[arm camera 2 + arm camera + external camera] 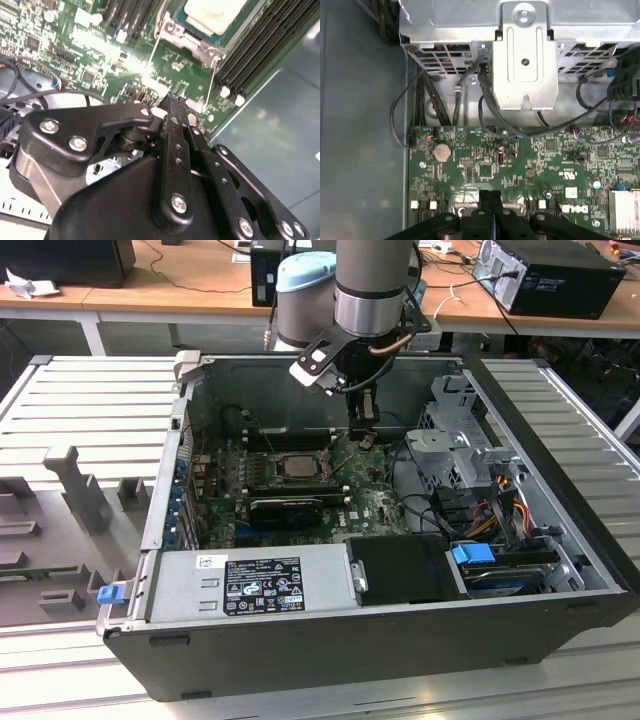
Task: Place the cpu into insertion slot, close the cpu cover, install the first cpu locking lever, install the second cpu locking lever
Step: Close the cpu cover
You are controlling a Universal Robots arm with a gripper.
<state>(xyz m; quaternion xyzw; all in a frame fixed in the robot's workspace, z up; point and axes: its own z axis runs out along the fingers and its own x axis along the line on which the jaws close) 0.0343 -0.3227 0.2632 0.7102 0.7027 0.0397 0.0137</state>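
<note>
The black gripper (365,438), fingers pinched shut and apparently empty, hangs just beside the silver-rimmed square insertion slot (270,465). A stray dip could gouge the green motherboard (375,502).

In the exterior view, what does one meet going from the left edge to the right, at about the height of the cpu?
grey fixture block → cpu → pincer → silver drive cage

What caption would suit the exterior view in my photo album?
Robot arm's end effector hangs inside an open computer case, beside the cpu sitting in its insertion slot.
</note>
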